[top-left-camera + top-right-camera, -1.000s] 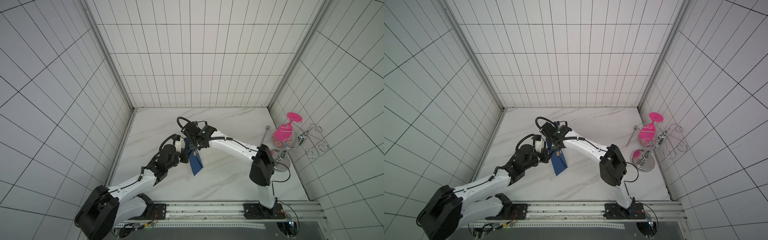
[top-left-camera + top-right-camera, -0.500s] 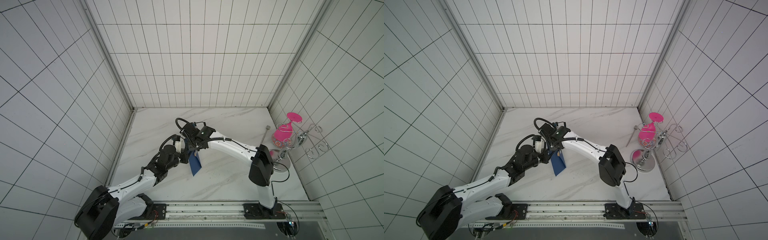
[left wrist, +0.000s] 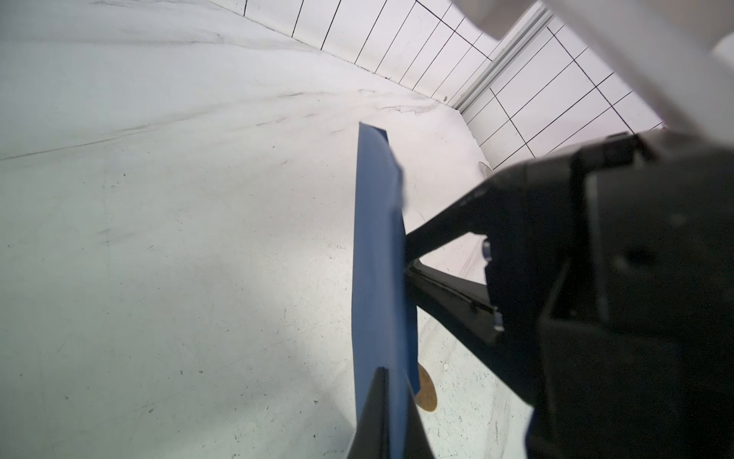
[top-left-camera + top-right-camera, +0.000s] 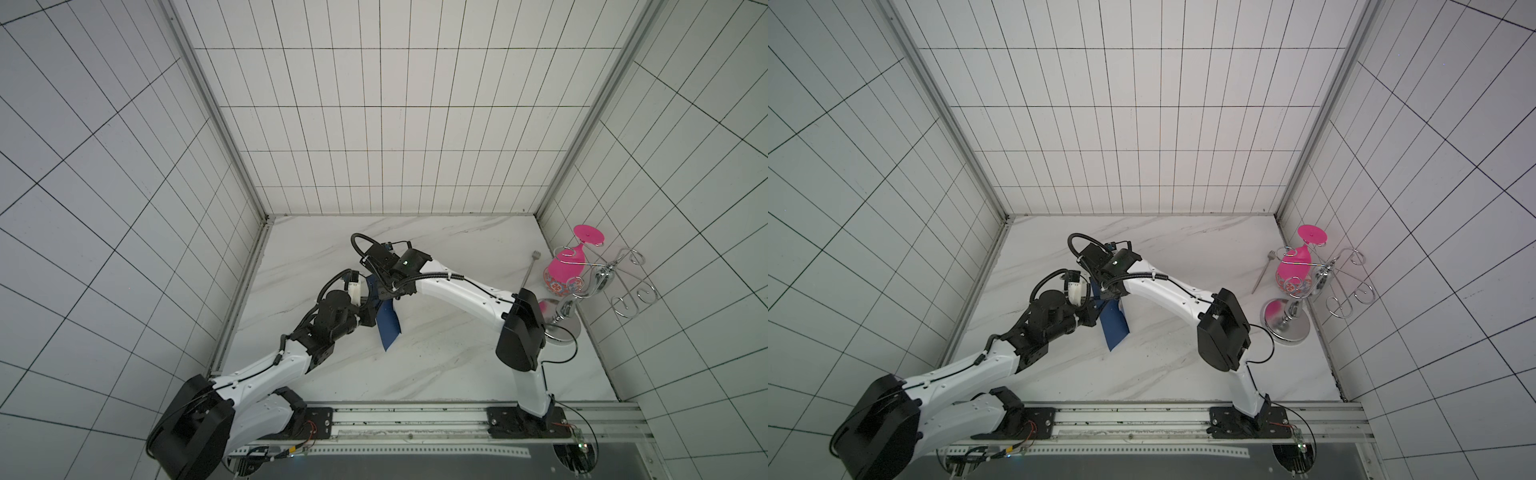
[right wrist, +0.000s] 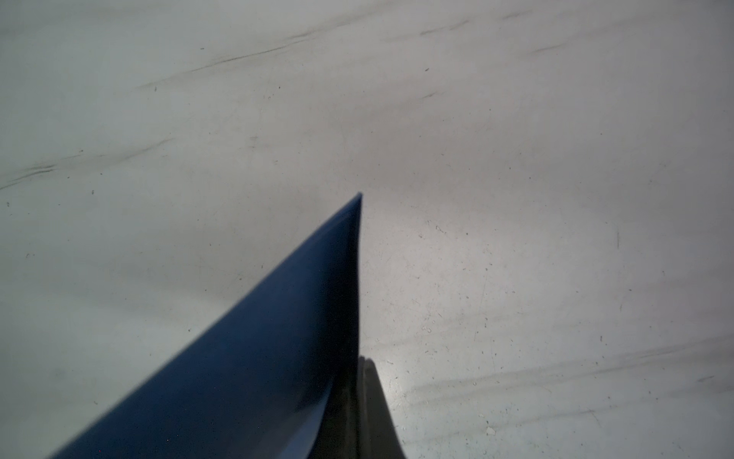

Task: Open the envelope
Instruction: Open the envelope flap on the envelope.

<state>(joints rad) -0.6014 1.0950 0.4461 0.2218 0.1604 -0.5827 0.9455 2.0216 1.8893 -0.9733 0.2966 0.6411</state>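
Envelope — blue, marble tabletop, white-tiled walls

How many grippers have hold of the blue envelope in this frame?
2. The left gripper clamps one edge of the envelope; the right gripper is shut on it further along, from the opposite side. Both arms show in both top views, so none is hidden.

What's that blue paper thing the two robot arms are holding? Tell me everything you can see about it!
The envelope is long, flat and dark blue, like smooth paper. It is held up on edge over the white marble table, a little tilted. The left pincer is shut on its edge; the right pincer pinches it from the side. A small round gold seal peeks out near the left pincer.
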